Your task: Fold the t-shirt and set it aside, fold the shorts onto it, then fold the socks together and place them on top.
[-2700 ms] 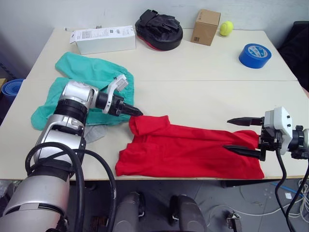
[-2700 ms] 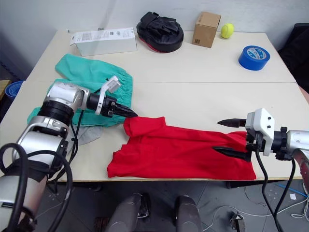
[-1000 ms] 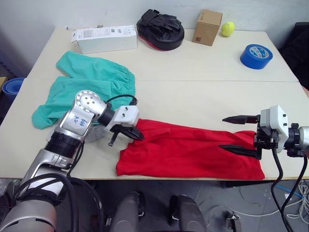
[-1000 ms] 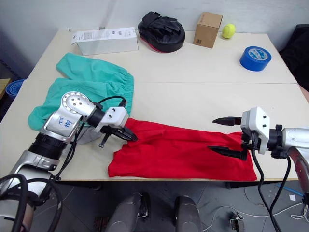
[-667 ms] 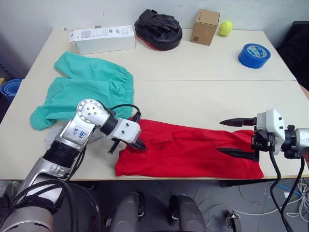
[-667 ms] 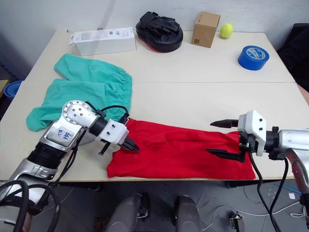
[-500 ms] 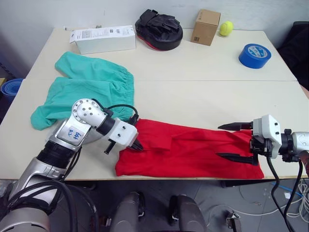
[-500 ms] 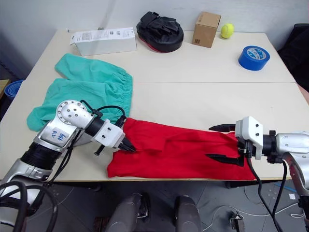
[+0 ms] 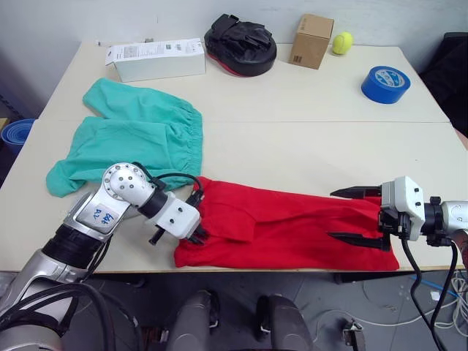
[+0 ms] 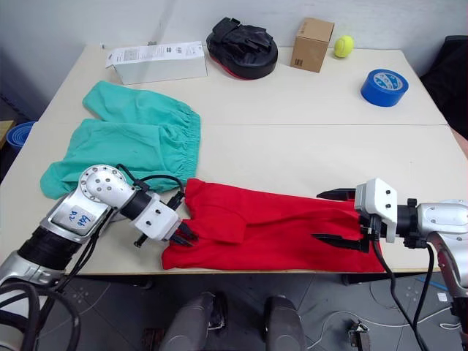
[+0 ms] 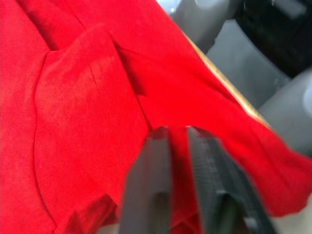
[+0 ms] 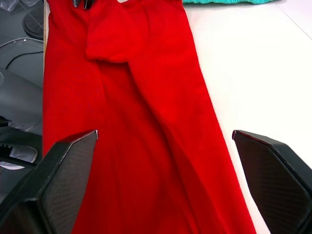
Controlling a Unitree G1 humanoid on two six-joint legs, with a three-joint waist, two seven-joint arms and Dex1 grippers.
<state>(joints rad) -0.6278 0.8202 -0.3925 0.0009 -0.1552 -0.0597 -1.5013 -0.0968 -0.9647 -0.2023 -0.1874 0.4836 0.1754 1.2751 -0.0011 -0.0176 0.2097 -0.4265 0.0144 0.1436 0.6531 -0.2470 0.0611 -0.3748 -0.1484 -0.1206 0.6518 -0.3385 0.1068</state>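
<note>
- Head views: the white box (image 9: 156, 59) at the table's far left is carrying printed text too small to read; blue handwritten marks are showing on the left arm's round joint, not legible.
- The t-shirt (image 9: 292, 230) is lying folded into a long band along the near edge of the table (image 9: 307, 139), its left end now tucked over itself; 2.7 s ago that end was standing up in a loose peak.
- The left gripper (image 9: 196, 232) is sitting low at the t-shirt's left end, having come over from beside the shorts (image 9: 131, 139) since 2.7 s ago.
- The right gripper (image 9: 360, 216) is hovering over the t-shirt's right end, fingers wide apart, much as before.
- The shorts are lying spread at the left, just beyond the t-shirt.
- A black pad (image 9: 241, 44), a carton (image 9: 313, 41), a yellow ball (image 9: 341, 42) and a blue tape roll (image 9: 385, 83) are resting along the far side of the pale table.
- Left wrist view: the fingers (image 11: 151, 190) are nearly together with a thin fold of red cloth running between them.
- Right wrist view: the fingers (image 12: 58, 180) are standing far apart above the t-shirt, gripping nothing.
</note>
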